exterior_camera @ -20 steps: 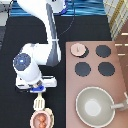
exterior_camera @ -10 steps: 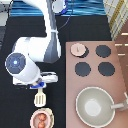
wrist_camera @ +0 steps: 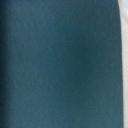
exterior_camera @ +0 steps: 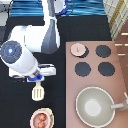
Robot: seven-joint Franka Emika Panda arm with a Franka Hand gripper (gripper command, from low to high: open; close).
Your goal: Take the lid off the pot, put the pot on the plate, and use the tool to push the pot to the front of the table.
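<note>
The hand (exterior_camera: 37, 82) hangs over the left half of the counter (exterior_camera: 11, 111), about midway between its back and front edges. It appears closed on the short handle of the spatula (exterior_camera: 38, 93). The handle runs straight up into the hand, and the slotted head hangs below it, toward the exterior view's bottom. The wrist view shows only a flat blue-green surface and adds nothing to this.

Over the past second the spatula has drawn away from the pot toward the exterior view's top, moving with the hand as the arm moved up. This suggests the tool is being carried rather than lying loose. There is now a clear gap of bare counter between its head and the pot.

The pot (exterior_camera: 41, 120) sits open on the plate (exterior_camera: 32, 115), its reddish-brown contents showing. It is close to the counter's front edge, directly toward the exterior view's bottom from the spatula, and has not shifted.

The lid (exterior_camera: 78, 49) lies well apart, on the back-left burner of the stove (exterior_camera: 120, 75), which fills the counter's right side. The grey sink sits at the stove's front. So the lid is off, the pot is on the plate, and the pushing tool is in hand.
</note>
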